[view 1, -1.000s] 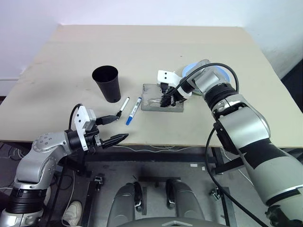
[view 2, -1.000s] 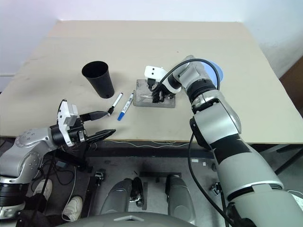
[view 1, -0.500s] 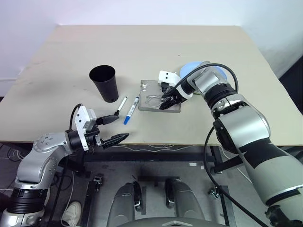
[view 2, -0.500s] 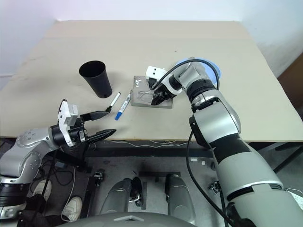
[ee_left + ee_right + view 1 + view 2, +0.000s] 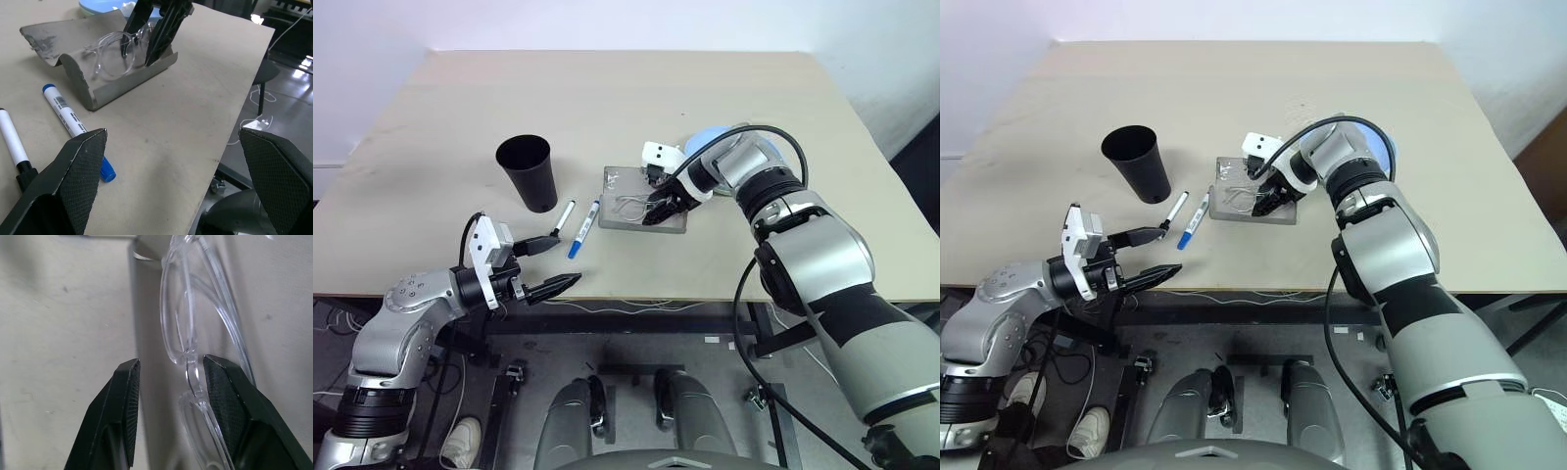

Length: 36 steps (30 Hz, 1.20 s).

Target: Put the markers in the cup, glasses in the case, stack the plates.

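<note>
Since the earlier frame, we see the right end effector (image 5: 658,208) has released the glasses (image 5: 117,54), now inside the case (image 5: 644,199). Left end effector (image 5: 553,264) spread, empty. Left wrist view reveals the markers (image 5: 73,125) beside the case.

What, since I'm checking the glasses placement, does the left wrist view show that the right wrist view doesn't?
Left wrist view: blue-capped marker, black-capped marker, the whole case, a blue plate edge. Right wrist view: the glasses bridge up close beside one finger. Both: glasses in the case, right gripper open over them.
</note>
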Tool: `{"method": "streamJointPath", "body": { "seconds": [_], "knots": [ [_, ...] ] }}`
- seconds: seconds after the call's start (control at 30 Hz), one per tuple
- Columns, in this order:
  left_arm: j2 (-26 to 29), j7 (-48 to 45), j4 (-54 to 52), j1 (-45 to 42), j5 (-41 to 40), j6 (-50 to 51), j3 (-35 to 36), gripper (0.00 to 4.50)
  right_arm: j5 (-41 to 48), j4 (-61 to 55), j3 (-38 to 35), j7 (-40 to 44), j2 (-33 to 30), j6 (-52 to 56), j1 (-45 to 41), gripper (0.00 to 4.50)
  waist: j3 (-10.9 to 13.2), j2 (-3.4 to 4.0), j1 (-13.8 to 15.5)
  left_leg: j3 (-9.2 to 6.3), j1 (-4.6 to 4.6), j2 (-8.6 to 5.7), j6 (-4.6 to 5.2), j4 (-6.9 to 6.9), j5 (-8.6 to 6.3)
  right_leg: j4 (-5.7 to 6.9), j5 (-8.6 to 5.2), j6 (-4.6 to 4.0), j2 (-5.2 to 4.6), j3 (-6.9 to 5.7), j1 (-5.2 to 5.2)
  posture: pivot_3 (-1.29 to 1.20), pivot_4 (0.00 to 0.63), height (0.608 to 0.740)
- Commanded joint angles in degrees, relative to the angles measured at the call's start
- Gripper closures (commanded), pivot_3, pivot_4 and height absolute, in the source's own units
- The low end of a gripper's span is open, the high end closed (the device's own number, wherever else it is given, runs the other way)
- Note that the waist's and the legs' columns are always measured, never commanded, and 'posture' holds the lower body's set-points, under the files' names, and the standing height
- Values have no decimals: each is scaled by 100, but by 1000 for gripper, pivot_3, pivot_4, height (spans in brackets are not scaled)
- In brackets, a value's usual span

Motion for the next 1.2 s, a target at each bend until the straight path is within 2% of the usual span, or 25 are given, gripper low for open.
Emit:
{"method": "streamJointPath", "body": {
  "seconds": [0.03,0.27,0.47,0.77,0.87,1.0,1.2],
  "knots": [
    [-5,-39,-23,-100,-14,-70,0,0,144,-29,-170,69,25,81,-253,2303,0,0,2,0,-1,0,0,0,0,0,0,0,0,0,-1,0,150,710],
    [-26,-57,28,-170,-1,-76,-27,0,165,-47,-230,69,65,156,-272,2303,0,0,4,0,-3,-1,0,0,0,0,0,0,-1,0,-1,0,150,710],
    [-54,-19,45,-219,47,-127,-36,0,433,-36,-648,-946,115,125,-237,2303,0,0,3,0,-4,-1,-1,0,1,0,0,0,0,0,-4,0,150,710],
    [-40,-11,23,-260,-108,36,98,0,991,-180,-1206,-588,-187,535,-362,2303,1,-1,9,1,-5,-3,1,1,1,0,1,0,-2,0,-1,0,150,710],
    [-50,-13,65,-294,-93,31,99,0,1141,-239,-1406,-1110,-253,456,-317,2303,1,0,6,1,-5,-4,1,1,2,1,1,1,-1,0,0,0,150,710],
    [-89,17,93,-358,-99,42,82,0,1550,-218,-1985,-2209,-305,409,-262,2303,1,-1,5,0,-5,-3,-1,1,3,2,1,1,0,0,-1,0,150,710],
    [-112,-12,199,-458,-75,28,48,0,1456,-106,-2010,-3164,-236,-10,10,2303,1,-1,4,1,-4,-3,0,1,3,1,1,1,9,0,3,0,150,710]
  ]
}}
